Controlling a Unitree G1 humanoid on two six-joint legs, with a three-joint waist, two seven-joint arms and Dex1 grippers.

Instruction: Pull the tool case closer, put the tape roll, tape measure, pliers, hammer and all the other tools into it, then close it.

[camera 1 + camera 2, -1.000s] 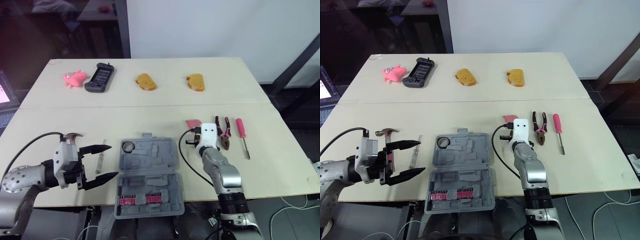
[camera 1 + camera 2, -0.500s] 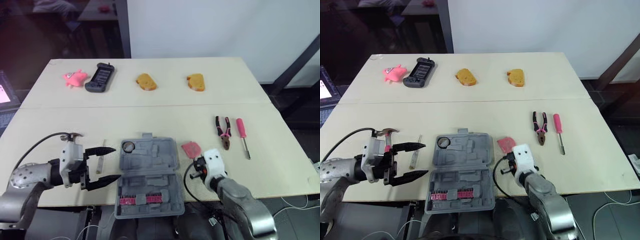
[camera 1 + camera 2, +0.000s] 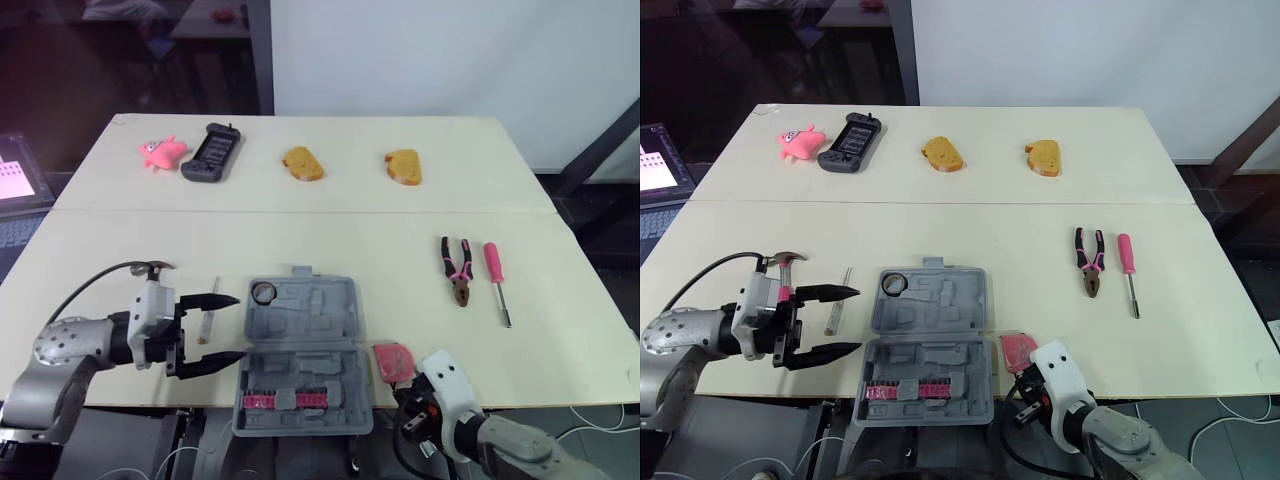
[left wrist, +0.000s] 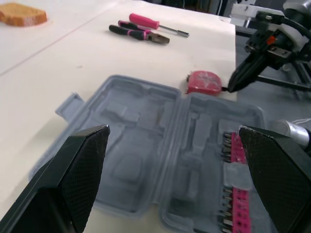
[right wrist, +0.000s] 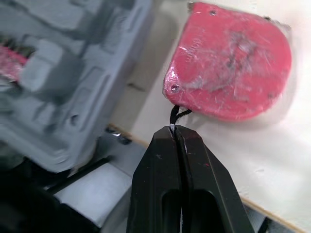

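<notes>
The right gripper (image 5: pixel 176 130) has its two black fingers pressed fully together. Between the tips they pinch the thin black cord (image 5: pixel 178 114) that comes out of the red rounded tape measure (image 5: pixel 233 73). The tape measure lies flat on the beige table (image 3: pixel 330 225), near the front edge. It is just beside the grey plastic tool case (image 3: pixel 312 312), at about 4 o'clock from it; whether the two touch, I cannot tell. The case lies open, with a small black tape roll (image 3: pixel 263 292) in its far left corner and a row of pink bits (image 3: pixel 282 401) in its near half. At 9 o'clock from the case the left gripper (image 3: pixel 238 327) is spread wide and holds nothing; its tips are just beside the left edge of the case. The pink-handled pliers (image 3: pixel 456 270) and the pink-handled screwdriver (image 3: pixel 497 278) lie side by side at 2 o'clock, well apart from the case.
</notes>
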